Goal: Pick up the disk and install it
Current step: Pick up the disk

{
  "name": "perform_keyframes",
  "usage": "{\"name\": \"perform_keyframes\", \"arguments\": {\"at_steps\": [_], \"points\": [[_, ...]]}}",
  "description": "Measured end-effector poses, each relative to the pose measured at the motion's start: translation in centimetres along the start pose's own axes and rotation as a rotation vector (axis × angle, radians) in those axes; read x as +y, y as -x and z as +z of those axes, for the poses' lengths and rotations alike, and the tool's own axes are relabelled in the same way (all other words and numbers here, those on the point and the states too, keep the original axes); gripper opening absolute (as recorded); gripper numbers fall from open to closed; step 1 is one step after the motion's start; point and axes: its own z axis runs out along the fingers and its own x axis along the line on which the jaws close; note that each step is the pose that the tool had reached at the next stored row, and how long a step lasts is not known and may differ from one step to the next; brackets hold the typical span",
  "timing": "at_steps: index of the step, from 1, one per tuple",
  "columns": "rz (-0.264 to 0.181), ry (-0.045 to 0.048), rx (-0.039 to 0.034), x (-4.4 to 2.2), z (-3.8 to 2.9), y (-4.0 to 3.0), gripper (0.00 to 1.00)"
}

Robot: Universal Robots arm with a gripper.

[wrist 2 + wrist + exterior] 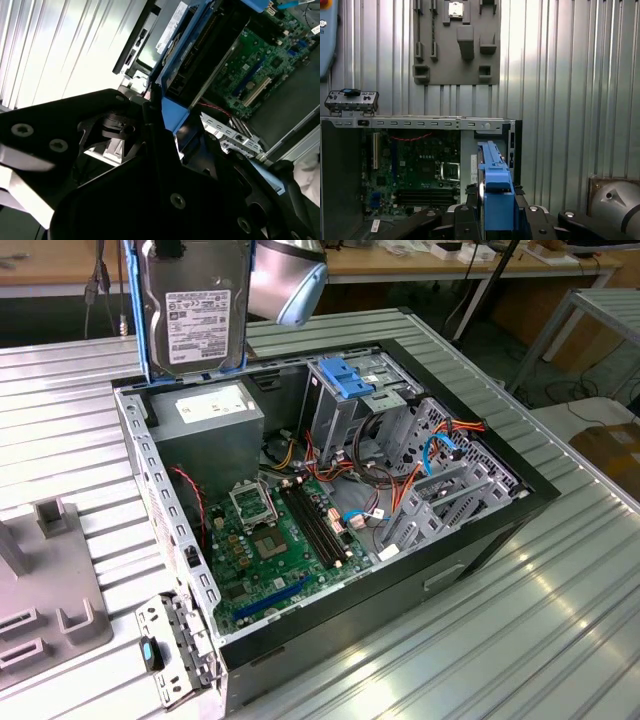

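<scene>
Tool [495, 220] pinches the disk [193, 308], which is held upright and blue-railed. Its white label faces the exterior view; the black print is too small to read. Disk hangs over the open computer case [400, 590], above the power-supply box [205, 430]. Blue latch [343, 378] tops the drive cage nearby. Ribbed desk [520, 630] underneath.

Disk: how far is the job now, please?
Done: the disk is picked up and hangs upright above the open case. In hand: the tool is shut on the disk. Left: installing; the disk is not yet in the drive cage.
</scene>
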Motion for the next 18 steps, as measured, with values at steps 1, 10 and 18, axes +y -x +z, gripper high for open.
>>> {"name": "perform_keyframes", "arguments": {"at_steps": [1,10,18], "points": [[0.0,0.0,0.0001,-0.62,0.01,-0.01,0.37],[0.0,0.0,0.0,-5.6,0.11,-0.1,0.37],[-0.001,0.0,0.0,-5.96,0.12,-1.48,0.37]]}}
